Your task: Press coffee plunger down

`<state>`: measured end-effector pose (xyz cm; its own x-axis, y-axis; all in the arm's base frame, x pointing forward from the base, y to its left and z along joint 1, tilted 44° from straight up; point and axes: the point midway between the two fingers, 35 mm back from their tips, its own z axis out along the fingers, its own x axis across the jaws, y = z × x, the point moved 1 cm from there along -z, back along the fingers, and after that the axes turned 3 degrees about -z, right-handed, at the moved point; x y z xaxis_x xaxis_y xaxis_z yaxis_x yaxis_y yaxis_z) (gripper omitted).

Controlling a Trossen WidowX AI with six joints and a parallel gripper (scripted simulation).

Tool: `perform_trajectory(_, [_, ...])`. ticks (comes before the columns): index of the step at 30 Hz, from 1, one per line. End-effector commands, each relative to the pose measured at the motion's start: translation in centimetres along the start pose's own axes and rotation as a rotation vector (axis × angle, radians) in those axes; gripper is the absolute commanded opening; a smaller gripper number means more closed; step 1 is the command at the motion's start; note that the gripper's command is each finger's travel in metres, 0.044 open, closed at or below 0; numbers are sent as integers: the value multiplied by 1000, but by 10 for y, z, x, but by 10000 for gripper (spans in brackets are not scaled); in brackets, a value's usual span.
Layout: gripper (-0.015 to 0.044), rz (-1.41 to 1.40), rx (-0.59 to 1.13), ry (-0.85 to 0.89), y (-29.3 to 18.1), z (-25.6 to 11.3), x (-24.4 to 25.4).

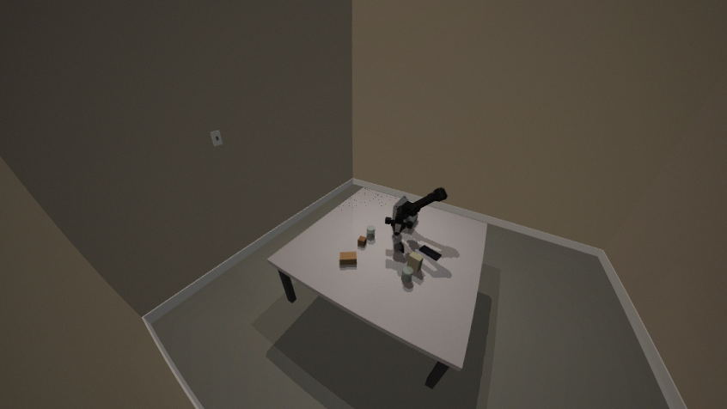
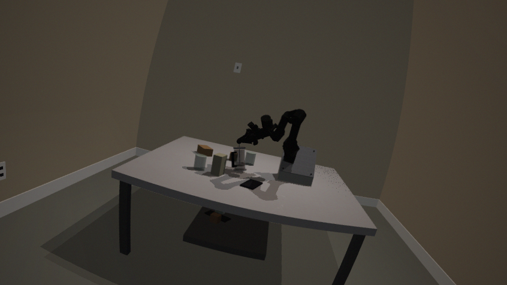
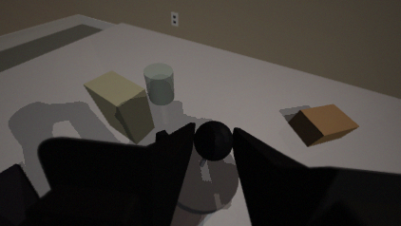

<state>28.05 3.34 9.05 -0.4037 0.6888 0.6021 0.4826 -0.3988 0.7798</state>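
Observation:
The coffee press [image 1: 397, 242] [image 2: 240, 158] [image 3: 204, 187] stands upright on the table, a clear cylinder with a grey lid and a black handle [image 2: 233, 159] on its side. My gripper [image 1: 397, 233] [image 2: 239, 141] [image 3: 214, 130] is shut on the black round plunger knob [image 3: 213, 147], with one fingertip on each side of it. The knob is a little above the lid, and a short length of thin rod [image 3: 203, 162] shows between them. The lower part of the press is hidden by the fingers in the wrist view.
A pale yellow block [image 1: 414, 261] [image 2: 219, 164] [image 3: 121, 106] and a glass [image 1: 406, 274] [image 2: 199, 161] [image 3: 160, 84] stand near the press. Another glass [image 1: 370, 231] [image 2: 250, 158], a small brown cube [image 1: 362, 241], an orange block [image 1: 348, 258] [image 2: 205, 150] [image 3: 328, 124] and a flat black object [image 1: 430, 253] [image 2: 251, 184] are also on the table.

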Motion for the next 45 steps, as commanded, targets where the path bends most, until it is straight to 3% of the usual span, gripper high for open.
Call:
perform_trajectory(1, [119, 27, 32, 19, -8, 3, 1])
perform_trajectory(41, [119, 15, 16, 11, -3, 2, -2])
perform_trajectory(45, [224, 15, 16, 11, -3, 2, -2])
